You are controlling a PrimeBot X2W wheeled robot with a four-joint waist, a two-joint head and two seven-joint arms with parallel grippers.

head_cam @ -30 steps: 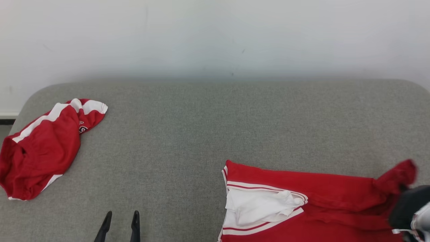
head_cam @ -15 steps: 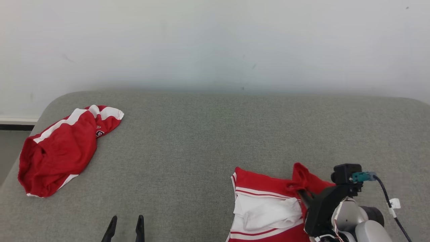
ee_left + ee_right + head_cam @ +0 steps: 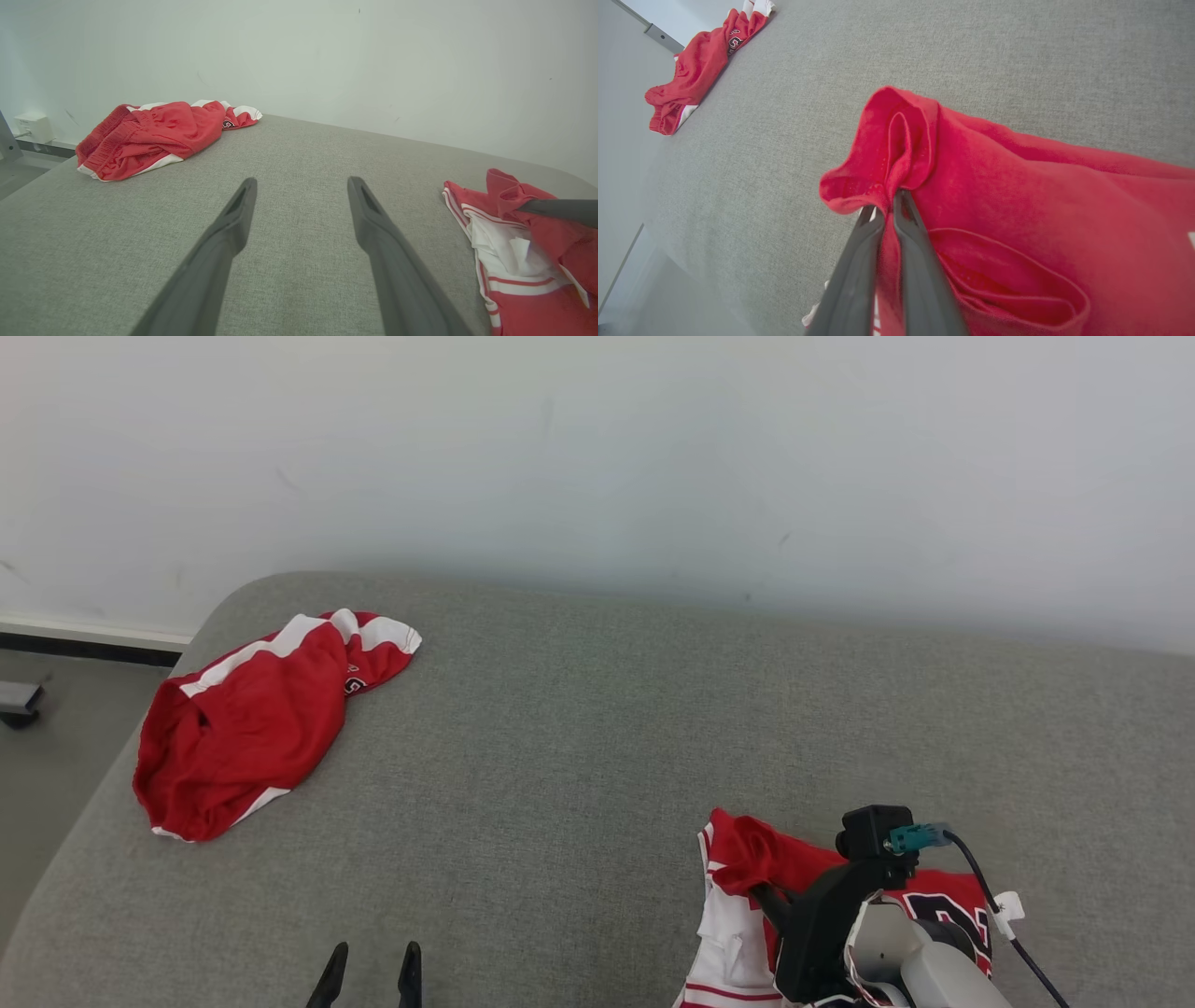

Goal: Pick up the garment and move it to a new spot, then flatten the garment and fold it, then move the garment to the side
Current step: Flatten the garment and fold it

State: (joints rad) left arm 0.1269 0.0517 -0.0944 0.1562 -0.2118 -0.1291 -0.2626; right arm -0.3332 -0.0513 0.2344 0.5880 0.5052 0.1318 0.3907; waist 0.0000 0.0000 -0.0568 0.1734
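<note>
The garment (image 3: 938,896) is a red jersey with white trim, lying at the near right of the grey padded table (image 3: 597,709). My right gripper (image 3: 758,894) is shut on a bunched red edge of it, held just above the jersey's white-trimmed left side. The wrist view shows the pinch closely: both fingers of the right gripper (image 3: 889,200) are clamped on a puckered fold of the garment (image 3: 994,168). From the left wrist view the garment (image 3: 504,233) lies to the right. My left gripper (image 3: 371,957), (image 3: 301,184) hovers open over bare table at the near left.
Red shorts with white stripes (image 3: 252,728), (image 3: 154,130), (image 3: 691,70) lie crumpled at the table's far left corner. A pale wall runs behind the table. The floor (image 3: 56,728) drops away beyond the table's rounded left edge.
My right gripper has carried the pinched red edge leftward across the jersey, folding it over itself. The head view has also shifted. The left gripper has stayed open.
</note>
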